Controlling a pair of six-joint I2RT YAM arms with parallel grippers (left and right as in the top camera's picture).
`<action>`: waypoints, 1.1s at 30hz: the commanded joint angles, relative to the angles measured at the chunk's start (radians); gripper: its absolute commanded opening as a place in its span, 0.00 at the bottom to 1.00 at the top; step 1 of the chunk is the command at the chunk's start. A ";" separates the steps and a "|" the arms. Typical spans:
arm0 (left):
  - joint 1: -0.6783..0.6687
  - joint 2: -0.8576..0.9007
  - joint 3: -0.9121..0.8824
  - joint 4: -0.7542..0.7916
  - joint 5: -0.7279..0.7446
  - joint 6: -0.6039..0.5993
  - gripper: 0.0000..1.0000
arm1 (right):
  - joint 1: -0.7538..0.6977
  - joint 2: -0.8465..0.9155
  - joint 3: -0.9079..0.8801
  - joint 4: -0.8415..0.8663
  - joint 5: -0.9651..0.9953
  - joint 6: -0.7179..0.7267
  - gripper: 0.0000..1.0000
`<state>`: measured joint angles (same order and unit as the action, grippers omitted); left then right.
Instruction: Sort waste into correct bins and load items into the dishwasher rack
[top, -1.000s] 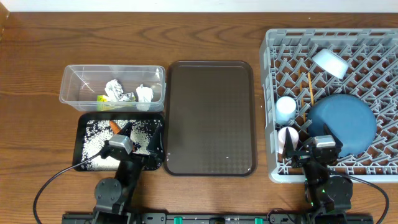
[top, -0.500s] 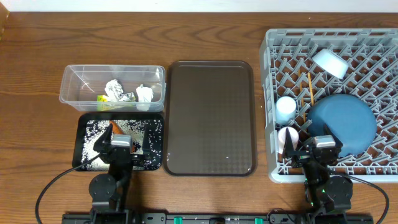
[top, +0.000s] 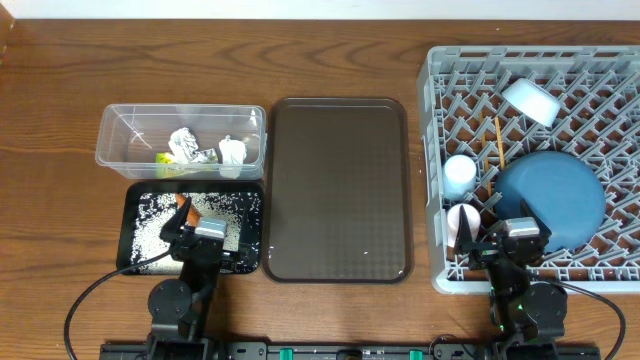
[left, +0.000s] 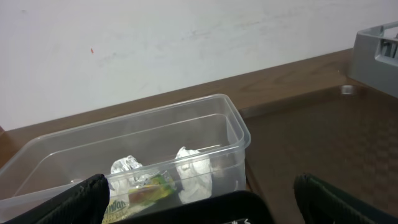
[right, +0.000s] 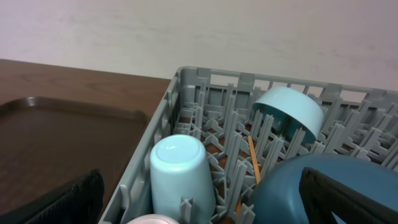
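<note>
Left claw (top: 205, 213), left of the brown serving tray (top: 340, 180), and right claw (top: 512, 212), right of it: I see both spread wide, empty.

Dark brown serving tray (top: 340, 190) lies flat, mid-table, on the wooden table (top: 50, 90). White wall (left: 186, 37) borders the far edge.

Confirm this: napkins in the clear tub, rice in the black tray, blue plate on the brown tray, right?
No. The overhead view shows the blue plate in the grey rack, not on the brown tray. The rest is right.
</note>
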<state>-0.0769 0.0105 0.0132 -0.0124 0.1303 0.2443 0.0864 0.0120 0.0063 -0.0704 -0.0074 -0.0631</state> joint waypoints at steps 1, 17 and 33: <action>-0.004 -0.009 -0.009 -0.045 0.008 0.017 0.97 | 0.006 -0.007 -0.001 -0.005 -0.003 -0.013 0.99; -0.004 -0.009 -0.009 0.006 -0.066 -0.172 0.96 | 0.006 -0.007 -0.001 -0.004 -0.003 -0.013 0.99; -0.004 -0.009 -0.009 -0.055 -0.083 -0.190 0.96 | 0.006 -0.007 -0.001 -0.004 -0.003 -0.013 0.99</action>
<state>-0.0769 0.0105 0.0139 -0.0219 0.0586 0.0700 0.0864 0.0120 0.0063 -0.0704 -0.0074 -0.0631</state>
